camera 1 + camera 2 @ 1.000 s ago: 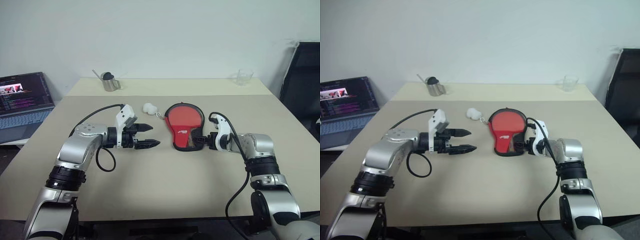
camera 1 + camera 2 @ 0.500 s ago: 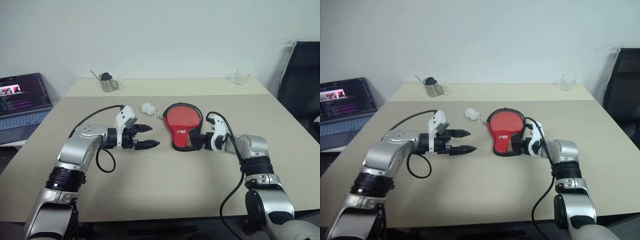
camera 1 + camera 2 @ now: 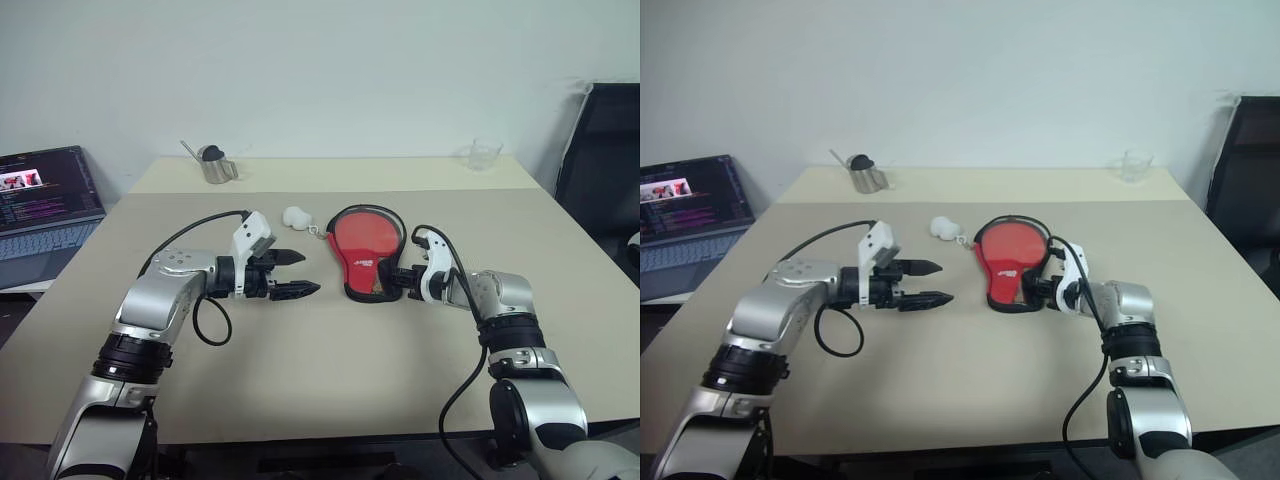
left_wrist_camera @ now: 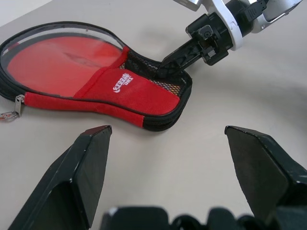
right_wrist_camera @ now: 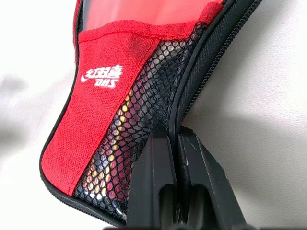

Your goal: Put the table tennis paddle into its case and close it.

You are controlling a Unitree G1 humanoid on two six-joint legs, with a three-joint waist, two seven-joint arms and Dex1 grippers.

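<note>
The right gripper is clenched, its two black fingers pinched together on the mesh edge of the case at the handle end, right beside the zip track. The left gripper hangs released with jaws spread wide, well apart from the case and above the table.

The case lies flat on the table between the two arms, with its round end away from the robot and its fluffy charm just beside that end. The paddle sits inside it; its red face shows through the clear window at the round end, and something tan glints behind the mesh (probably the handle, though the weave makes that hard to confirm).

The case looks light and soft, so it should buckle or slide if pulled from one point only. The stiff paddle inside gives it a flat core to press against. A sensible hold is one gripper pinning the fabric edge and the other taking the small zip pull, which is thin and easily missed.
</note>
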